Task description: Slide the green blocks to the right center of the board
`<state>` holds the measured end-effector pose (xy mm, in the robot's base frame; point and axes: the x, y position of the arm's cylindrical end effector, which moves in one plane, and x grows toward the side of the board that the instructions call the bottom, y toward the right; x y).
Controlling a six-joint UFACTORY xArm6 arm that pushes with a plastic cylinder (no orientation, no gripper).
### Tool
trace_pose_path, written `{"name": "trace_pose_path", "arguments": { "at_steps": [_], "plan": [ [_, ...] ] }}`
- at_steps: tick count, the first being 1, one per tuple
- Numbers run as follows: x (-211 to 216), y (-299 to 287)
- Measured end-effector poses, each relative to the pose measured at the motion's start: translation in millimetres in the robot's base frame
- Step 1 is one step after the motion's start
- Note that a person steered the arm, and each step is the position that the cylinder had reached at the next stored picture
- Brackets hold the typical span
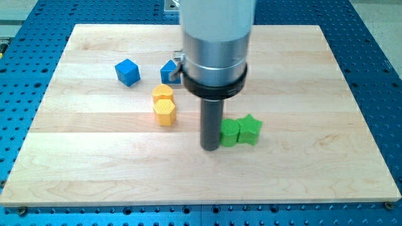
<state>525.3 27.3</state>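
Note:
Two green blocks lie side by side just right of the board's middle: a green round block [229, 132] and, touching it on its right, a green star-shaped block [250, 129]. My tip [210, 149] rests on the board directly at the left side of the green round block, touching or almost touching it. The rod rises from there into the large silver arm body at the view's top.
A yellow hexagonal block and a yellow heart-like block stand together left of my tip. A blue cube [127, 71] lies at upper left. Another blue block [169, 71] is partly hidden by the arm. The wooden board [314, 169] sits on a blue perforated table.

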Motion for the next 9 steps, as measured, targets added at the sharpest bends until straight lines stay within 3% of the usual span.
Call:
{"name": "trace_pose_path", "arguments": {
  "at_steps": [2, 5, 9],
  "plan": [
    [-11, 24],
    [-11, -45],
    [-57, 36]
  ]
}}
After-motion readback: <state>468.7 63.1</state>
